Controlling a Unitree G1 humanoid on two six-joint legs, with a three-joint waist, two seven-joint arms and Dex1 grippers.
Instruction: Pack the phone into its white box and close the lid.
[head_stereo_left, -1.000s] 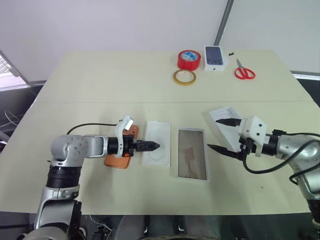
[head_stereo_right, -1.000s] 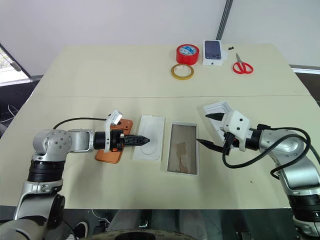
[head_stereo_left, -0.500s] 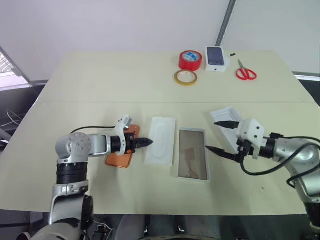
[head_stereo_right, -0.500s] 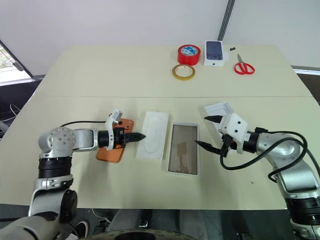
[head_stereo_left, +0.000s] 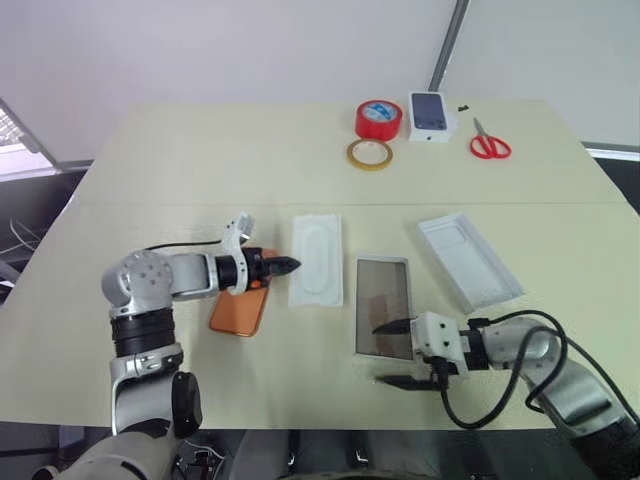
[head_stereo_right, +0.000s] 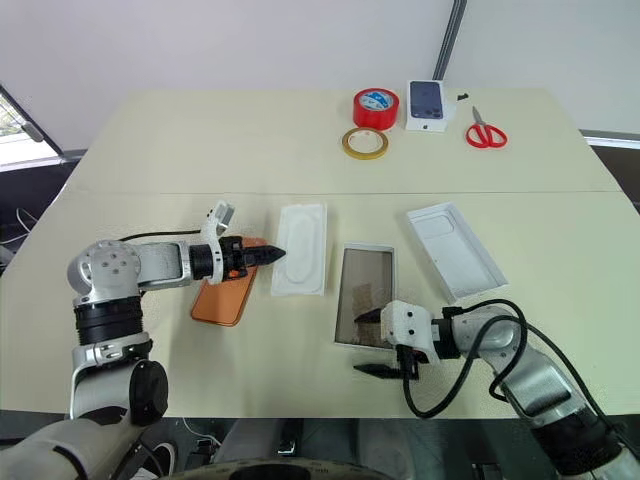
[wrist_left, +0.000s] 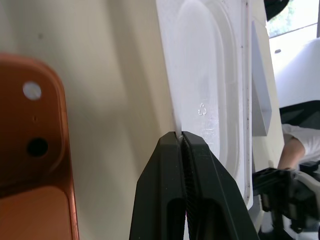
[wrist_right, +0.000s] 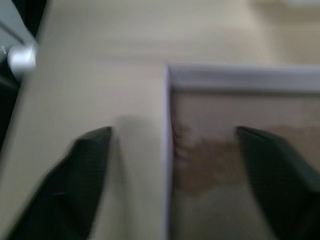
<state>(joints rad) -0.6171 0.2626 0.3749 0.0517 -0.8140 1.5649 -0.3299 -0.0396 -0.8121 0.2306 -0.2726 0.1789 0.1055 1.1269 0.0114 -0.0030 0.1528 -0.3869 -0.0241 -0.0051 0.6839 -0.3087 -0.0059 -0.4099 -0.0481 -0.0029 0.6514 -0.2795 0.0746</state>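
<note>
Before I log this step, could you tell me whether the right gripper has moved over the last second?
Yes. The right gripper has dropped from beside the lid to the near end of the white box, jaws open astride its corner.

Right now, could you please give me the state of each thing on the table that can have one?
phone: flat on the table, unpacked.
white box: open, empty.
lid: off, lying apart from the box.
white insert: edge pinched by left tool.
right tool: open, straddling the box's near corner.
</note>
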